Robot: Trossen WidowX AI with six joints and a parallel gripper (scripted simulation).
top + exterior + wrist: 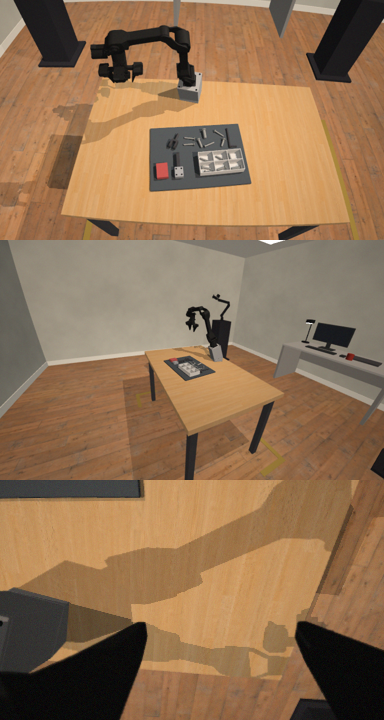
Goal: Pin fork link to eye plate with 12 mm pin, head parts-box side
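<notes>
My gripper [123,81] [192,330] [220,629] is open and empty, high above the table's back left, away from the parts. The dark fork link [173,142] lies on the mat's left part. The eye plate [176,159], a narrow dark piece, adjoins a light block with several holes [178,168] near the mat's front left. Several grey headed pins lie loose behind the parts box, among them a thick one [204,133], a shorter thick one [199,142] and a thin one [189,138]. Which is the 12 mm pin cannot be told.
The white parts box [220,172] [184,371] holds more pins on the right of the dark mat [198,185] [208,371] [70,487]. A red block [162,170] [173,360] stands front left. A dark L-shaped key [228,137] lies behind the box.
</notes>
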